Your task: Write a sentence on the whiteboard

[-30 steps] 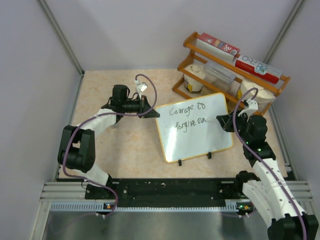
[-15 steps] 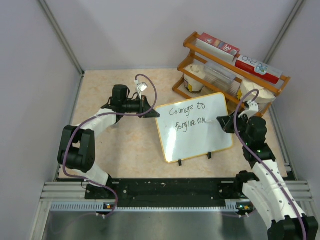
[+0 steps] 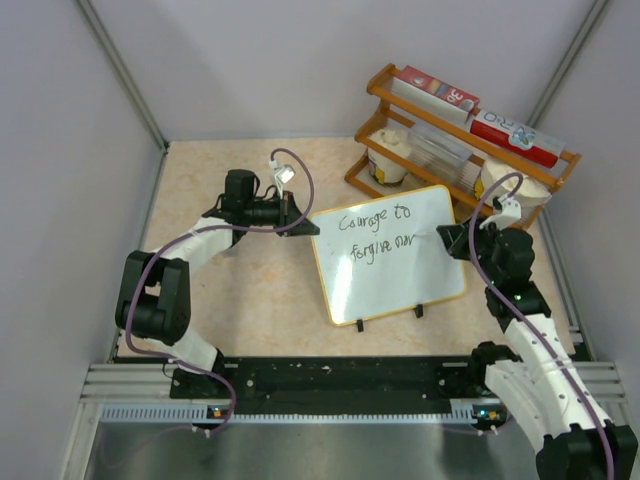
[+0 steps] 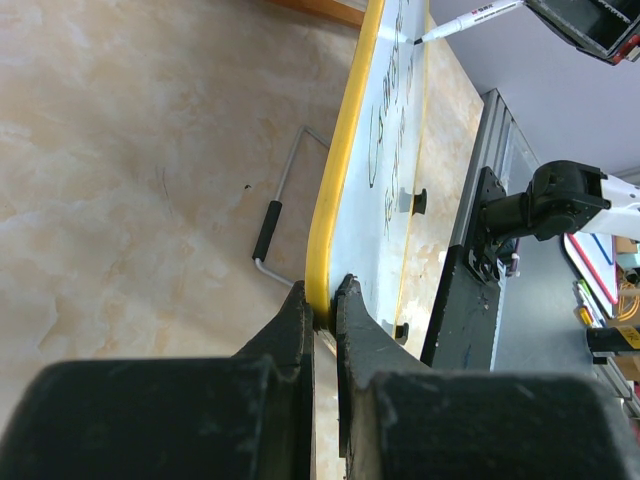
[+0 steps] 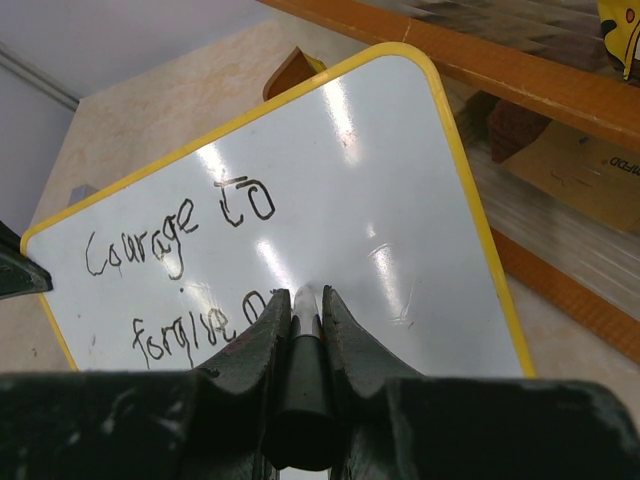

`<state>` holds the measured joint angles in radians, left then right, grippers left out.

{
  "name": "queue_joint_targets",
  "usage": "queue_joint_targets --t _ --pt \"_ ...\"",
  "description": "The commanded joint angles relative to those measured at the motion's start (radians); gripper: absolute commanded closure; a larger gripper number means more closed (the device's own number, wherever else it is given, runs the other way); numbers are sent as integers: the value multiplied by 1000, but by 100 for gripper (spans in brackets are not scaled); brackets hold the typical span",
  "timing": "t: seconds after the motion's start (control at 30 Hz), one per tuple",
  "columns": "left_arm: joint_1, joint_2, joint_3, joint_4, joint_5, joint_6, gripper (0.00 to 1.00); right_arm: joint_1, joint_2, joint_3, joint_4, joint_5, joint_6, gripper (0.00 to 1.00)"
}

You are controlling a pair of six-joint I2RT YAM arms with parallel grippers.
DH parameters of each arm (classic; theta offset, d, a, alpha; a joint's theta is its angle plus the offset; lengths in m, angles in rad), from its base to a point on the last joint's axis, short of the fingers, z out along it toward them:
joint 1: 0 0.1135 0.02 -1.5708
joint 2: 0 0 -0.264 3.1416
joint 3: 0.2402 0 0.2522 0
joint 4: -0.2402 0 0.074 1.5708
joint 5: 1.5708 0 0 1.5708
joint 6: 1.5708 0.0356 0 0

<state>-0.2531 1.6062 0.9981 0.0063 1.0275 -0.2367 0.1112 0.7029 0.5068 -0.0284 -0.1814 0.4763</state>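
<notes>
My right pincer [image 3: 440, 236] had crept a little to the right along the second line since the earlier frame, and the last word had gained another stroke; my left pincer [image 3: 305, 228] and the whiteboard [image 3: 400, 275] had not stirred. The right pincer was closed tight on a marker [image 5: 303, 335], its tip down on the white face. The left was pinched shut on the yellow rim at the board's left edge [image 4: 322, 300], steadying it. The board stood tilted on its wire prop in the middle of the table [image 3: 250, 290], just in front of the wooden rack [image 3: 460, 130]. The sentence [image 3: 375, 232] read "Courage to" above "forgive" and the start of one more word, so I judged the writing well along but unfinished. The next move called for even pressure, short strokes to the right and a firm hold on the left. Only a short stretch of white lay between the tip and the right rim, with the rack close behind, while the lower half of the board was bare, with room for a third line.
</notes>
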Motion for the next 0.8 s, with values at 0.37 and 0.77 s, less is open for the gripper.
queue_joint_targets --t 0.37,0.77 --pt "-57 38 -52 -45 -87 198 100 5 -20 10 -33 22 -22 100" --pt "-58 37 -53 -42 -89 197 100 4 -57 -21 -71 14 -24 100"
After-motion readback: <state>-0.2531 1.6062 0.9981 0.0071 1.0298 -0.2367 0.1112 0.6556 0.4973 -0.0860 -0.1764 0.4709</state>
